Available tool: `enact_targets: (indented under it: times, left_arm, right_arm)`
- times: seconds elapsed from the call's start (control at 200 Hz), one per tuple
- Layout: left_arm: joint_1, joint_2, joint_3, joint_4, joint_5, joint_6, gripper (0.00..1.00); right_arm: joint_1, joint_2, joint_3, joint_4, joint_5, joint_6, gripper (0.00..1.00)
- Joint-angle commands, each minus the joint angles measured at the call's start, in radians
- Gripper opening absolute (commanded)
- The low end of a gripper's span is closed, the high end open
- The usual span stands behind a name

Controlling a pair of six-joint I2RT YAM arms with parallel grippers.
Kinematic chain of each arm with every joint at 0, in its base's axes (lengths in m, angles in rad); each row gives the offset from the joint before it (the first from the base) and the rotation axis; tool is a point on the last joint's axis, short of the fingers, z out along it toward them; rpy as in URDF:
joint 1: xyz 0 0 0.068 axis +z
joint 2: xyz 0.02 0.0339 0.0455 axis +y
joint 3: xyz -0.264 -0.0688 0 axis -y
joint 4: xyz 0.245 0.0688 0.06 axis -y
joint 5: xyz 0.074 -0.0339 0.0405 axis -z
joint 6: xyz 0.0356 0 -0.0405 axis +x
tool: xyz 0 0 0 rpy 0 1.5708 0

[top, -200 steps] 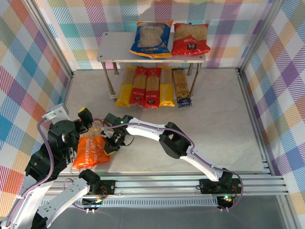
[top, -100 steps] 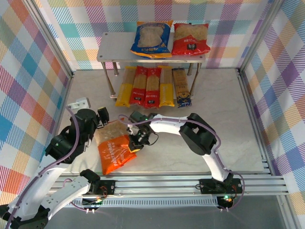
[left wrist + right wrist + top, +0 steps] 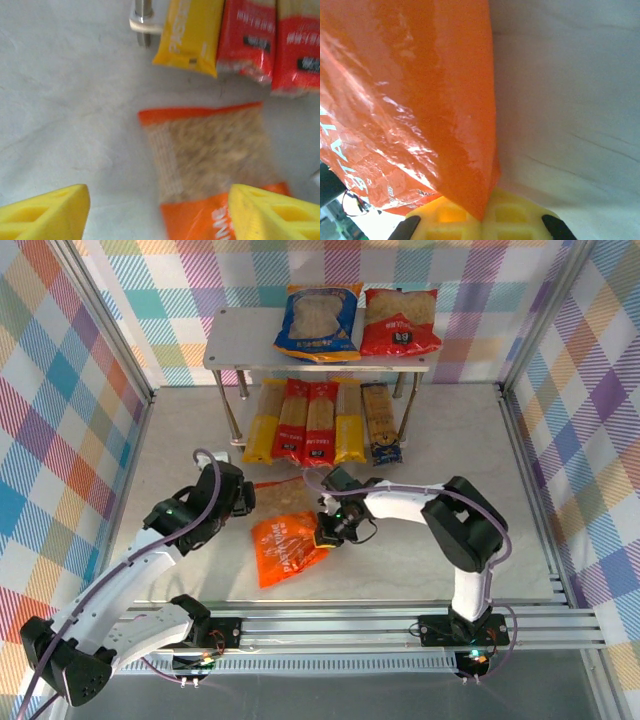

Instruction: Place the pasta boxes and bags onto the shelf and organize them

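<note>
- left gripper [image 3: 159, 200]: at 9 o'clock of the loose bag in the top view. Yellow fingers [image 3: 47, 212] spread wide and holding nothing. Wrist view shows the bag's clear window lying between them, lower down.
- orange crinkly plastic pillow bag of short pasta [image 3: 288, 545]: lies flat on the pale marbled table top [image 3: 450, 490], at 6 o'clock of the shelf and well apart from it. Not shelved yet.
- right gripper [image 3: 482, 216]: at 3 o'clock of the orange bag. Jaws pressed together, pinching the bag's thin orange edge.
- two-tier pale grey board shelf on metal legs [image 3: 240, 345]: at 12 o'clock of the table.
- top board: blue pillow bag [image 3: 318, 320], with the red pillow bag [image 3: 400, 322] just beside it at 3 o'clock. Both are done.
- below the top board, 5 long flat spaghetti packs lie side by side: yellow pack [image 3: 260, 425], red pack [image 3: 292, 420], 2nd red pack [image 3: 320, 422], 2nd yellow pack [image 3: 348, 420], dark blue-brown pack [image 3: 380, 425]. All are done.
- progress, judged: 7 of 8 items are placed and 1 is left, so the task is nearly finished.
- the top board is bare at 9 o'clock of the blue bag. That is the likely slot for the orange bag.
</note>
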Motion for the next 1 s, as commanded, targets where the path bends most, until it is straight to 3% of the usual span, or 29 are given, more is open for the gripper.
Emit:
enact_targets:
  times: [0.0, 0.125, 0.305, 0.465, 0.685, 0.815, 0.995]
  left_arm:
    - [-0.021, 0.018, -0.053, -0.006, 0.073, -0.040, 0.62]
    - [-0.046, 0.074, -0.086, 0.019, 0.106, -0.058, 0.50]
    - [-0.128, 0.173, -0.045, 0.078, 0.070, -0.080, 0.62]
    - [-0.203, 0.296, 0.026, 0.114, 0.035, -0.089, 0.65]
    - [-0.245, 0.429, 0.071, 0.159, 0.039, -0.107, 0.68]
    - [-0.254, 0.481, 0.090, 0.160, 0.034, -0.107, 0.71]
    - [-0.270, 0.544, 0.101, 0.161, -0.001, -0.104, 0.80]
  right_arm:
    - [-0.019, -0.073, -0.066, 0.004, 0.089, 0.048, 0.00]
    - [-0.017, -0.104, -0.112, 0.032, 0.069, 0.074, 0.00]
    - [0.041, -0.079, -0.050, 0.037, 0.008, 0.061, 0.00]
    - [0.079, -0.056, -0.008, 0.034, -0.033, 0.047, 0.00]
    - [0.033, -0.153, -0.023, -0.125, 0.077, -0.055, 0.64]
    - [-0.035, -0.263, -0.066, -0.196, 0.130, -0.097, 0.79]
    - [-0.137, -0.414, -0.111, -0.271, 0.199, -0.140, 0.84]
